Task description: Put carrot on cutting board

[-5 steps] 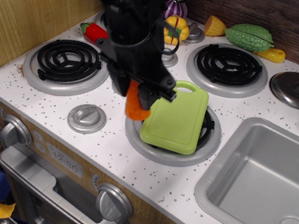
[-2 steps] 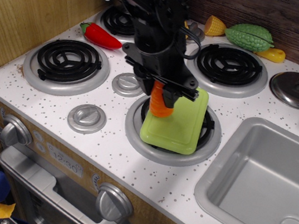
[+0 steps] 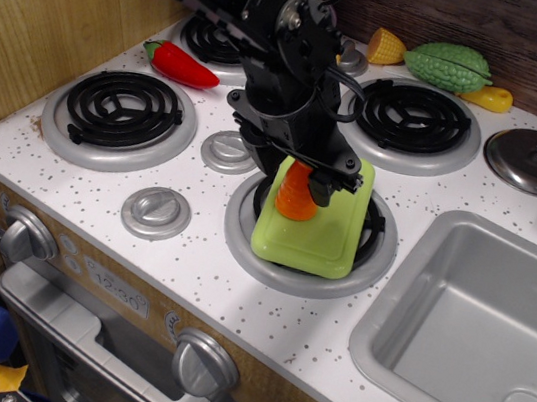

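The toy carrot point(image 3: 297, 192) is upright between the fingers of the opened hand point(image 3: 304, 178), over the lime-green cutting board point(image 3: 323, 221).

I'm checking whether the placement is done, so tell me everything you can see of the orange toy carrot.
The small orange plastic carrot is a stubby ridged cone standing roughly upright, wide end down. The black robot gripper is open around its upper part, hiding the tip. Its base sits at or just above the left part of the lime-green plastic cutting board, which lies on the front burner; actual contact cannot be confirmed.
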